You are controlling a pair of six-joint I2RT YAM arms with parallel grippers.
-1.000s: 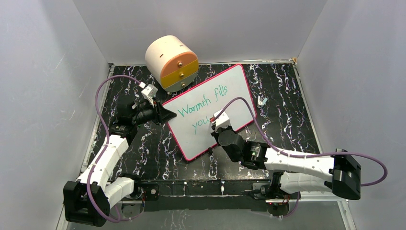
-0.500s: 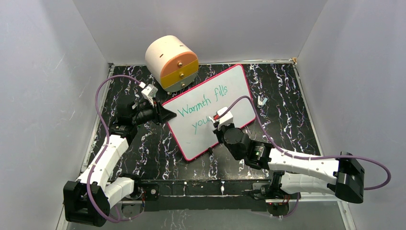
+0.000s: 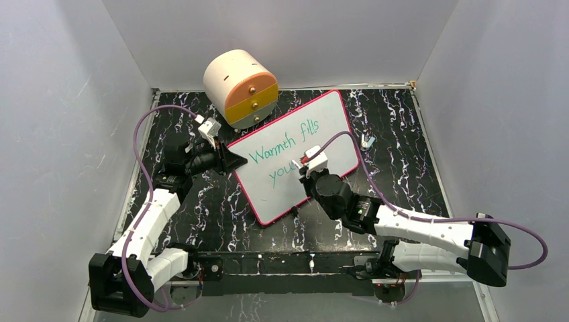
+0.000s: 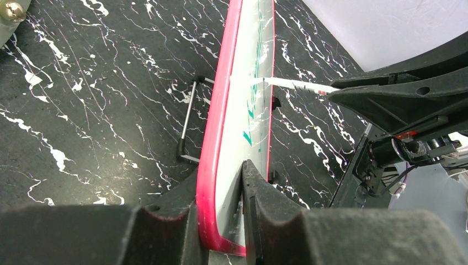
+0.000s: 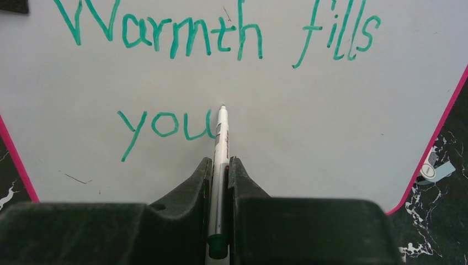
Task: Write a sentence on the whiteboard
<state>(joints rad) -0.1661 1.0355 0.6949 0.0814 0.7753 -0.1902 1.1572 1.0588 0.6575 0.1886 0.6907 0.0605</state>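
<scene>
Whiteboard [image 3: 272, 201]: held steeply tilted over the black table [image 3: 402, 134], mid-field, askew to its edges; left-hand corner between the left gripper's [image 4: 221, 179] fingers.
Left gripper: closed on the board's pink rim, bracing it.
Right gripper [image 5: 219, 163]: clamped on a marker [image 5: 221, 138]; the nearer arm to the writing.
Marker axis: straight out from the jaws, crossing the writing line; tip meeting the board at the tail of "you".
Sentence [image 5: 190, 38]: "Warmth fills" above, "you" below; unfinished.
Coming stroke, by judgement: blank board right of the tip on the same row; sideways travel that way, tip down.
</scene>
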